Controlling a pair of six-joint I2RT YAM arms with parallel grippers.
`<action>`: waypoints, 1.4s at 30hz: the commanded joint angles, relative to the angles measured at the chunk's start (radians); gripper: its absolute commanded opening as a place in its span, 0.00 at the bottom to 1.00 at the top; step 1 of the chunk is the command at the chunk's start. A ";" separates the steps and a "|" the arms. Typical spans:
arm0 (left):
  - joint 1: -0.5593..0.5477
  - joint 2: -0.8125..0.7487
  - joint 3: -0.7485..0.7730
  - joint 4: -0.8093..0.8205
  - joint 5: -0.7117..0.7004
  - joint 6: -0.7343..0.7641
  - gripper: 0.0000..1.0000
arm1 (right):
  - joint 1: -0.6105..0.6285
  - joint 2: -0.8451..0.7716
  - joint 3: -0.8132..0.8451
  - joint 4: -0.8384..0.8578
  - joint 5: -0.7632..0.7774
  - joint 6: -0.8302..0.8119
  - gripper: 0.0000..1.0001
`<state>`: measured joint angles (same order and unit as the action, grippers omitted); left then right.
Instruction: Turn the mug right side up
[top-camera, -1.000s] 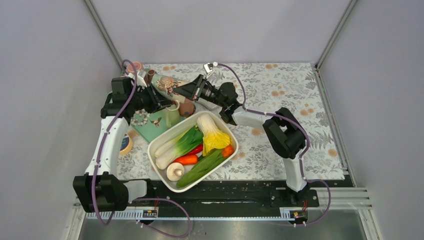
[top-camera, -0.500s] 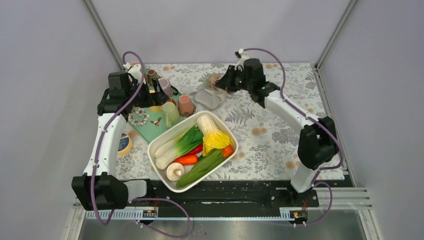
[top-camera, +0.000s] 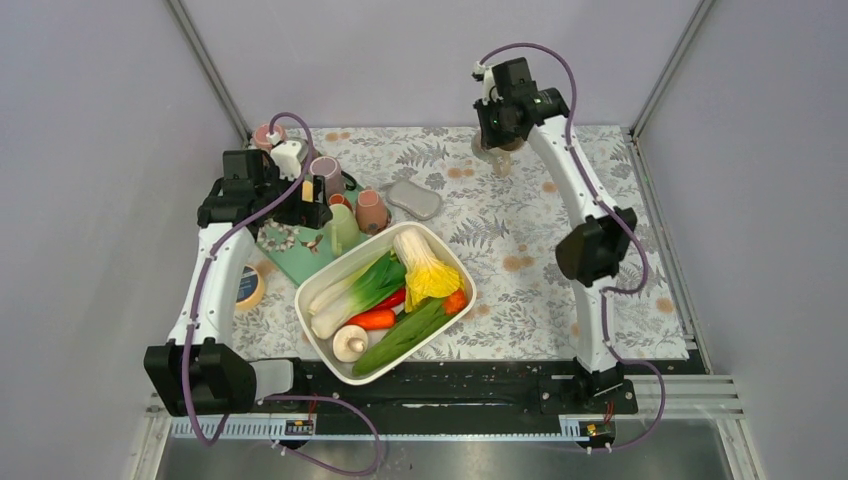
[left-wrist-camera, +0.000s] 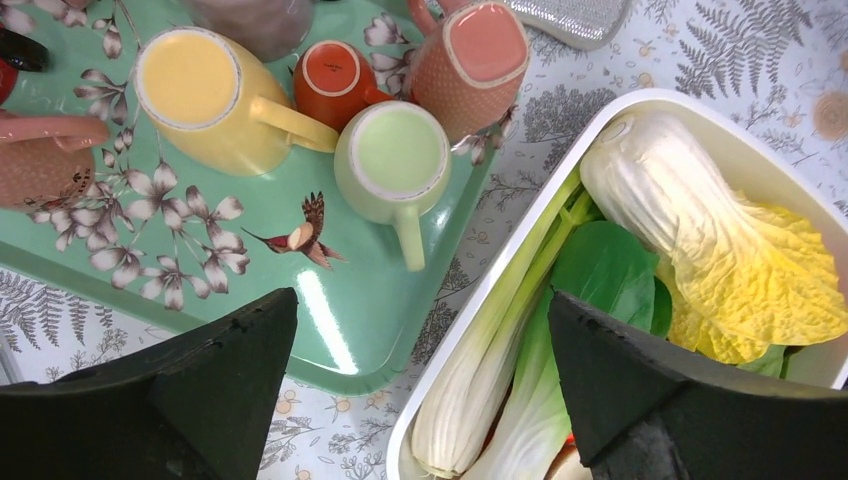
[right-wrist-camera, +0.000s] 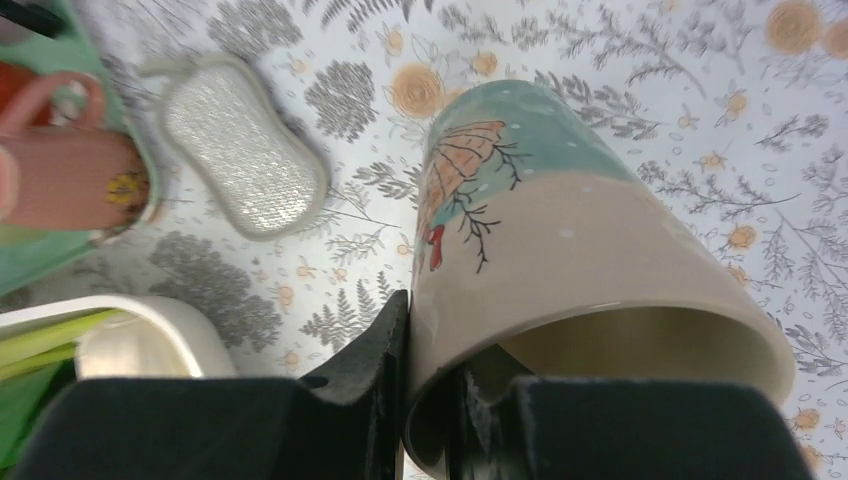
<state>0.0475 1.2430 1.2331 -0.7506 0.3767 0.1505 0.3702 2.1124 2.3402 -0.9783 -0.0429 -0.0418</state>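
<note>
The mug (right-wrist-camera: 560, 230) is beige and teal with a branch drawing. My right gripper (right-wrist-camera: 435, 330) is shut on its rim, one finger inside and one outside. Its mouth faces the wrist camera and its base points down at the flowered cloth. In the top view the right gripper (top-camera: 500, 135) hangs over the far middle of the cloth with the mug (top-camera: 495, 152) just below it. Whether the base touches the cloth I cannot tell. My left gripper (left-wrist-camera: 422, 300) is open and holds nothing, above the edge between the tray and the bowl.
A green tray (left-wrist-camera: 330, 300) holds several upside-down mugs: yellow (left-wrist-camera: 200, 95), green (left-wrist-camera: 400, 155), pink (left-wrist-camera: 470, 60). A white bowl (left-wrist-camera: 428, 375) of vegetables sits beside it. A grey sponge (right-wrist-camera: 243, 150) lies on the cloth and a tape roll (top-camera: 250, 288) at the left.
My right arm carried the mug from beside the tray to the far middle of the cloth and swung it mouth-up. My left gripper opened and let go of the mug.
</note>
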 joint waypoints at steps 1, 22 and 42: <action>0.003 0.012 -0.018 0.001 -0.017 0.067 0.99 | 0.007 0.190 0.268 -0.265 0.038 -0.093 0.00; 0.001 0.061 -0.025 -0.010 0.008 0.073 0.99 | 0.007 0.290 0.144 -0.228 0.077 -0.104 0.21; 0.002 0.037 -0.014 -0.013 0.021 0.074 0.99 | 0.056 -0.216 -0.322 0.034 0.109 -0.154 0.80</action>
<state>0.0475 1.3052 1.1999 -0.7769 0.3786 0.2134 0.4149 2.1155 2.2078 -1.1046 0.0536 -0.1570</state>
